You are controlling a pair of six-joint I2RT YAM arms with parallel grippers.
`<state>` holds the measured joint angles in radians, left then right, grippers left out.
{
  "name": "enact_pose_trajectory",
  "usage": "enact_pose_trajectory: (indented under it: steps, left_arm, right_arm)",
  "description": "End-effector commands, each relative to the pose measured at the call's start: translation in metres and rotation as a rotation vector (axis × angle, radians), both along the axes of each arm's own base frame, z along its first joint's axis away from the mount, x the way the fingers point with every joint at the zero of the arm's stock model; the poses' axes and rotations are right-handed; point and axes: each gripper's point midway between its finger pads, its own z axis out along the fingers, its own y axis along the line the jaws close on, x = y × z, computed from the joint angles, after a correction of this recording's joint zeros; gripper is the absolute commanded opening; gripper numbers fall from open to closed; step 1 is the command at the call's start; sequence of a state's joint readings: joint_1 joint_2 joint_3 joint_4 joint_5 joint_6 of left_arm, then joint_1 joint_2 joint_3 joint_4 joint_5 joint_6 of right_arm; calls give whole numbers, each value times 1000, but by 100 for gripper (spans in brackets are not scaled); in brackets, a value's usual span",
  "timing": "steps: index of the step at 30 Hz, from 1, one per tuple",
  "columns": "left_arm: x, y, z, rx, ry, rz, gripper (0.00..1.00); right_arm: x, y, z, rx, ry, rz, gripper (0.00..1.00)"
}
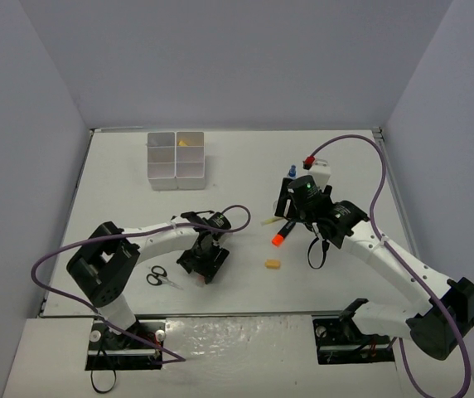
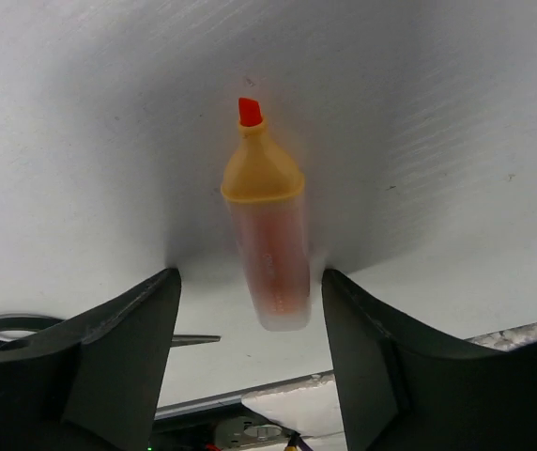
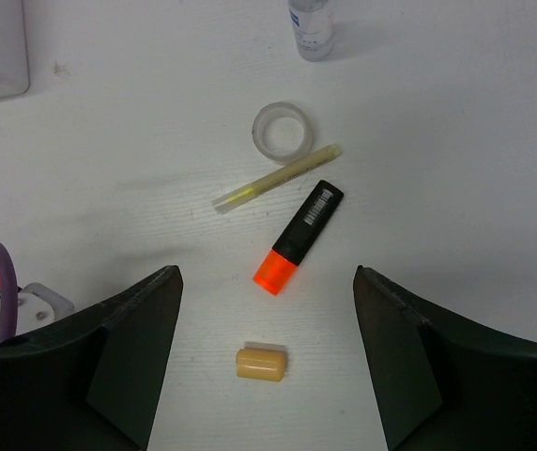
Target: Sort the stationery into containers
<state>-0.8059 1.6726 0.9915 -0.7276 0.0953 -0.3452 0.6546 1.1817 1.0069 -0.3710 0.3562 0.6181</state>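
Observation:
An uncapped orange marker (image 2: 266,225) lies on the table, its red tip pointing away. My left gripper (image 2: 250,278) (image 1: 205,264) is low over it and open, one finger on each side of the marker's rear end with a gap on both sides. Black-handled scissors (image 1: 162,278) (image 2: 6,330) lie just to its left. My right gripper (image 3: 267,274) (image 1: 300,204) hovers open, holding nothing, above a yellow eraser (image 3: 261,364) (image 1: 272,264), a black marker with an orange cap (image 3: 299,237) (image 1: 282,232), a yellow pen (image 3: 278,177) and a tape roll (image 3: 282,130). The white containers (image 1: 175,157) stand at the far left.
A small blue-capped bottle (image 1: 292,172) (image 3: 311,23) stands behind the right gripper. A yellow piece (image 1: 186,142) lies in a far right compartment of the containers. The table's front edge (image 1: 220,313) is just in front of the left gripper.

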Motion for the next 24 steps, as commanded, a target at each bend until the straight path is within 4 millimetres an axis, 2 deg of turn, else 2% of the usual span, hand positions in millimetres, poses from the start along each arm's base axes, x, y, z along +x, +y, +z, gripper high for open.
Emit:
enact_pose_trajectory:
  steps: [1,2,5,6,9,13,16,18,21,24]
  left_arm:
    - [10,-8,-17,6,-37,35,54]
    - [12,-8,-18,7,-44,34,50]
    - [21,-10,-18,3,-77,24,10]
    - [23,-11,-18,0,-84,22,1]
    - [33,-13,-11,-16,-107,13,0]
    - [75,-11,23,-37,-236,19,0]
    - [107,-12,64,-105,-369,42,0]
    - [125,-6,101,-135,-486,12,0]
    - [133,5,153,-143,-620,-25,0]
    - [128,21,205,-179,-731,-20,0]
  right_arm:
    - [3,1,23,31,-75,-31,70]
    - [1,3,23,32,-75,-23,70]
    - [-4,5,18,36,-58,4,70]
    - [-5,6,18,40,-58,9,70]
    - [-8,9,20,78,-54,12,71]
    - [-10,2,29,121,-81,-44,72]
    - [-9,-2,35,171,-105,-111,73]
    - [-8,-5,40,199,-117,-148,72]
    - [-5,-9,46,191,-133,-173,76]
    - [-1,-13,50,162,-154,-192,81]
